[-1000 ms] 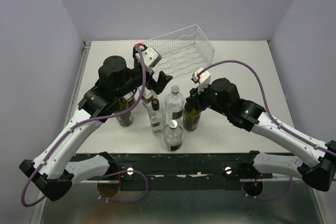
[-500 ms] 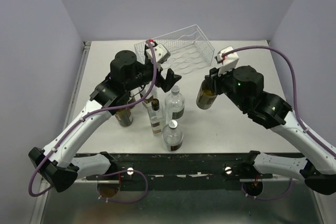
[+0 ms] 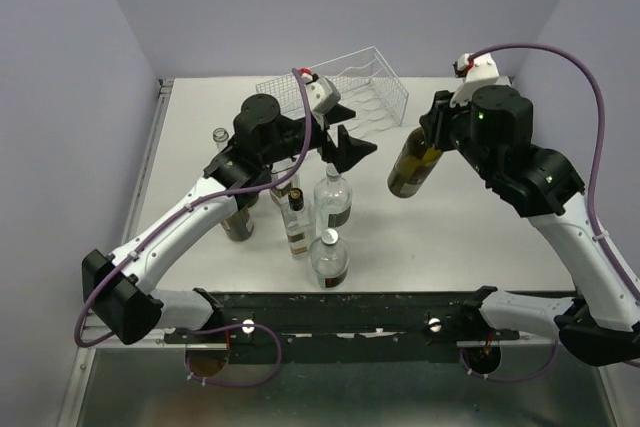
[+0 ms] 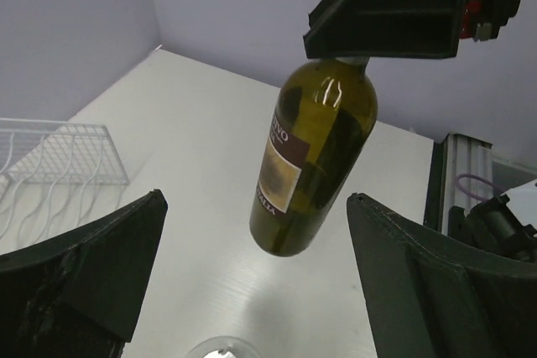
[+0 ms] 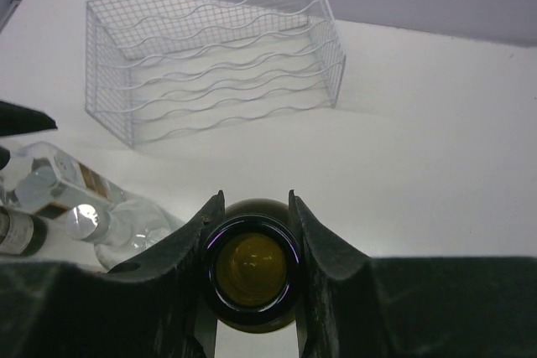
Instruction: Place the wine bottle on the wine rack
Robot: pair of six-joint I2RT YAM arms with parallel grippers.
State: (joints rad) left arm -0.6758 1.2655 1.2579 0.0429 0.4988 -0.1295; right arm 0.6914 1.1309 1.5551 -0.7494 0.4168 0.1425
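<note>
Both jaws of the right gripper (image 5: 253, 200) are pinched on the neck of the wine bottle (image 3: 412, 169), hung clear of the table (image 3: 450, 237). The bottle should be laid level into a wavy cradle of the wine rack (image 5: 218, 56), ahead and leftward, after a handover to the wide-spread left gripper (image 3: 352, 133).
</note>
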